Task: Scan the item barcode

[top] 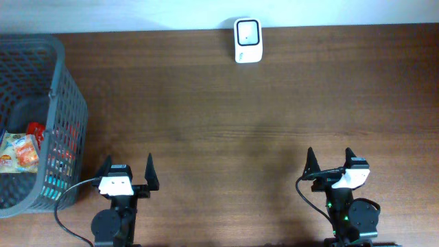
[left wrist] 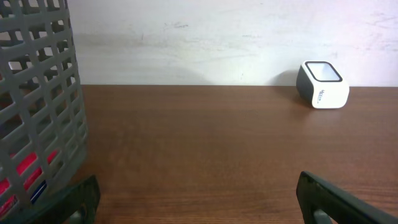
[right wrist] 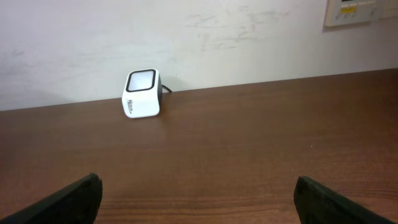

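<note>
Overhead: both arms sit at the near edge of the table (top: 206,123), left gripper (top: 129,167) and right gripper (top: 330,159) each spread wide w/ nothing between the fingers. The items to scan, snack packets (top: 19,152) and a red pack (top: 36,128), lie in the grey basket (top: 65,82) at the left edge, and the barcode scanner (top: 247,40) stands well apart at the far edge. Judged step: the very start, no item picked yet; next move prob. calls for the left arm, nearest the basket, to reach over the rim and take one pack. Left wrist: basket side just beside the left finger, red visible thru the mesh but contents otherwise hidden, scanner far right w/ window tilted upward. Right wrist: no basket at all, only the scanner left of centre, what looks like its cable (right wrist: 165,89) behind, and a wall panel (right wrist: 354,11) top right that neither other view shows
</note>
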{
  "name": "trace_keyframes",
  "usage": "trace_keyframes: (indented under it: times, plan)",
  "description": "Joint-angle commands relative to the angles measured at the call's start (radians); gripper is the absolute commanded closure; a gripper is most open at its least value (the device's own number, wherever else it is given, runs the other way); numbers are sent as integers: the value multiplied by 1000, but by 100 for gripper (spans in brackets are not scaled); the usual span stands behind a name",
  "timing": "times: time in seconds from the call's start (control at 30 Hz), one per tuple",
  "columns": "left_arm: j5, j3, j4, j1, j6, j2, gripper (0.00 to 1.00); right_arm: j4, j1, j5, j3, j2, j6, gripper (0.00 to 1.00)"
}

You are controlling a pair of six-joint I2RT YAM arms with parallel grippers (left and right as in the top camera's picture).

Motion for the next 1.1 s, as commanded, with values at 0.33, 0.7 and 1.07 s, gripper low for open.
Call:
trace_keyframes:
  times: [0.33, 0.7, 1.07]
  plan:
    - [0, -11, 2, -5, 16, -3, 1, -4, -6, 11, -7, -6, -3, 2]
    - [0, -11, 2, -5, 16, -3, 1, -4, -6, 11, -7, -6, -3, 2]
    - [491, -11, 158, -5, 11, -3, 1, -4, -6, 12, -7, -6, -3, 2]
